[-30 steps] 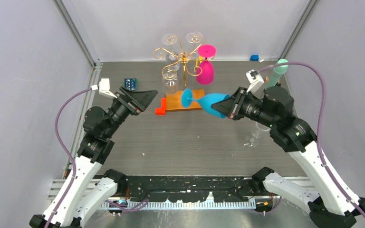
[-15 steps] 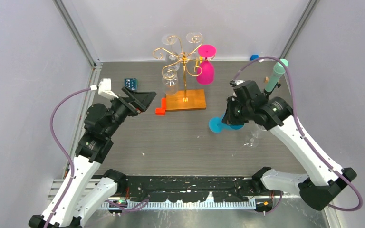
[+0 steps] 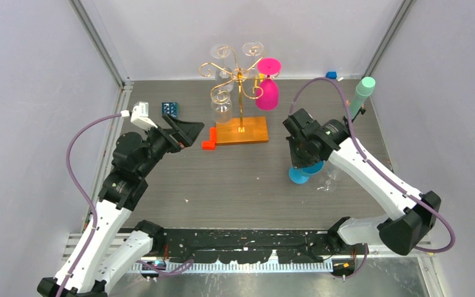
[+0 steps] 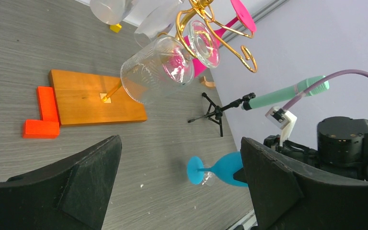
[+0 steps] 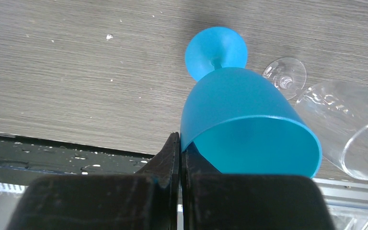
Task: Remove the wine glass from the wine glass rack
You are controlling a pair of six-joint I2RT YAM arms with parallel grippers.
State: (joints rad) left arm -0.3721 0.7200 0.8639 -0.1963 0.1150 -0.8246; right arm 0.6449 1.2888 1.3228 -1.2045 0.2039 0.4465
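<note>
The wine glass rack (image 3: 240, 73) is gold wire on an orange-brown wooden base (image 3: 250, 132). A pink glass (image 3: 267, 91) and clear glasses (image 3: 221, 106) hang from it. My right gripper (image 3: 307, 154) is shut on the rim of a blue wine glass (image 3: 299, 174), well to the right of the rack. The glass points foot down at the table; I cannot tell whether the foot touches. In the right wrist view my gripper (image 5: 179, 143) pinches the blue bowl (image 5: 244, 110). My left gripper (image 3: 183, 128) is open and empty left of the rack, and the blue glass (image 4: 220, 168) shows between its fingers.
A clear glass (image 3: 329, 182) lies on the table just right of the blue one, and it shows in the right wrist view (image 5: 345, 124). A red block (image 3: 209, 140) touches the base's left end. A small blue box (image 3: 171, 109) sits left. A green-tipped stand (image 3: 362, 93) is at the far right.
My right arm has carried the blue glass from beside the rack's base out to the right and nearer, turning it from lying sideways to foot down. The left arm has barely moved.
</note>
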